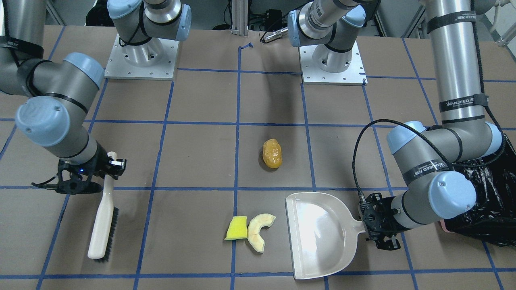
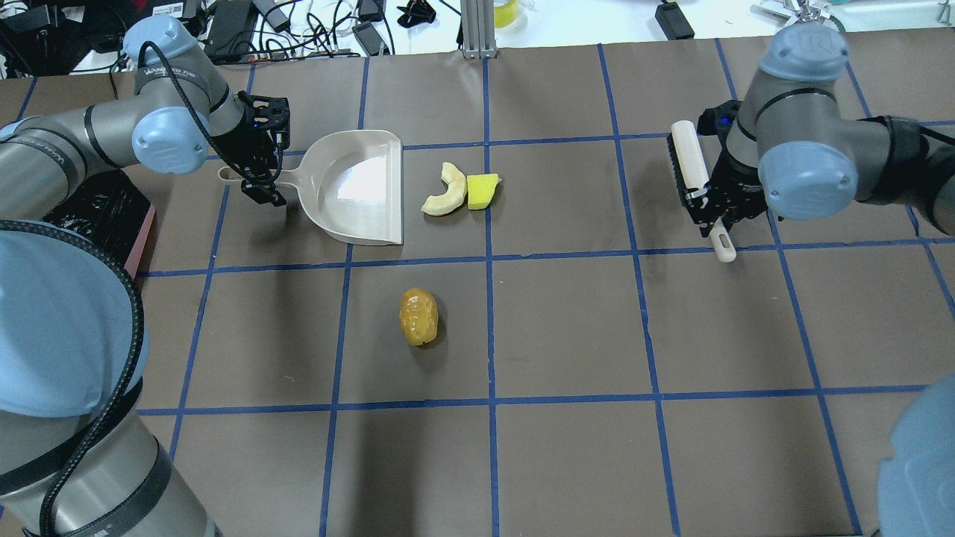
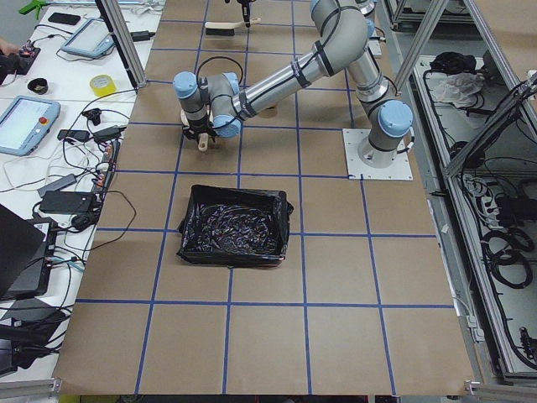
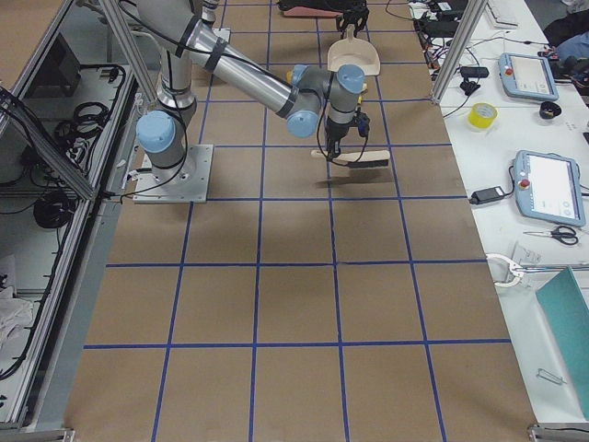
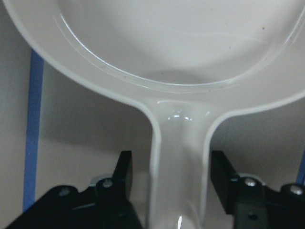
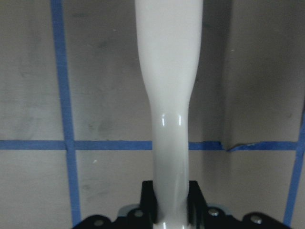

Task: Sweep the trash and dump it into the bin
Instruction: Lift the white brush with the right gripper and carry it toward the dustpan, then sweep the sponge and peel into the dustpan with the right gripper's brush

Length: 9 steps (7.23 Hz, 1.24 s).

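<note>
The trash is three pieces on the table: an orange-yellow lump (image 1: 272,153) (image 2: 418,317), a yellow wedge (image 1: 236,228) (image 2: 482,191) and a cream crescent (image 1: 258,230) (image 2: 445,195) touching it. The beige dustpan (image 1: 320,237) (image 2: 358,186) lies flat, its mouth close to the crescent. My left gripper (image 1: 369,225) (image 2: 268,175) (image 5: 174,176) is open, jaws on either side of the dustpan handle with gaps. My right gripper (image 1: 109,167) (image 2: 709,205) (image 6: 172,200) is shut on the handle of the beige brush (image 1: 102,217) (image 2: 686,160). The black-lined bin (image 1: 487,201) (image 3: 235,225) stands beyond the left arm.
Brown table with a blue tape grid. The two arm bases (image 1: 141,56) (image 1: 332,60) stand at the robot's edge. Cables and devices line the operators' side bench (image 2: 313,22). The orange lump lies nearer the robot than the dustpan.
</note>
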### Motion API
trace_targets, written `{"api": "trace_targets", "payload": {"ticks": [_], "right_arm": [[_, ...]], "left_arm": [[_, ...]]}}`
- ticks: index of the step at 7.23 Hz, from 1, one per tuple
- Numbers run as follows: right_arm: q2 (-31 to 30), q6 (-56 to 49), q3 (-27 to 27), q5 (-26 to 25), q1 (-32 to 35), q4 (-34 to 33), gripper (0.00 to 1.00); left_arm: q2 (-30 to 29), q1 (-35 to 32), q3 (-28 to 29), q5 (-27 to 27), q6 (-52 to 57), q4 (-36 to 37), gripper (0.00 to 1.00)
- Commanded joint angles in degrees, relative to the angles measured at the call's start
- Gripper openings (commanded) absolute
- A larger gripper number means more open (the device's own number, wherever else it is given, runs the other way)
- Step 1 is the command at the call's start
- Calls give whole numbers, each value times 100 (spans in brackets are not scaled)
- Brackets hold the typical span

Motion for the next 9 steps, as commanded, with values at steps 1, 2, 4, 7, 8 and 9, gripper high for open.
{"api": "trace_targets", "payload": {"ticks": [1,2,4,7,8,9], "right_arm": [[15,1172,-8,124,748,-6,0],[7,1447,-8,491,942,3,0],[94,2116,-147,556,1390,20,0],[366,2618,-578,565,1953,240,0],[576,2680,-719,547,2164,231,0],[726,2837,-972,486,2349,292,0]], "left_arm": [[-6,-28,-4,-8,25,2,22],[-6,-45,-4,10,16,2,8],[-6,-72,-4,27,7,2,0],[3,-116,-12,36,7,2,0],[3,-116,-13,45,7,2,0],[3,-116,-4,45,-28,2,0]]}}
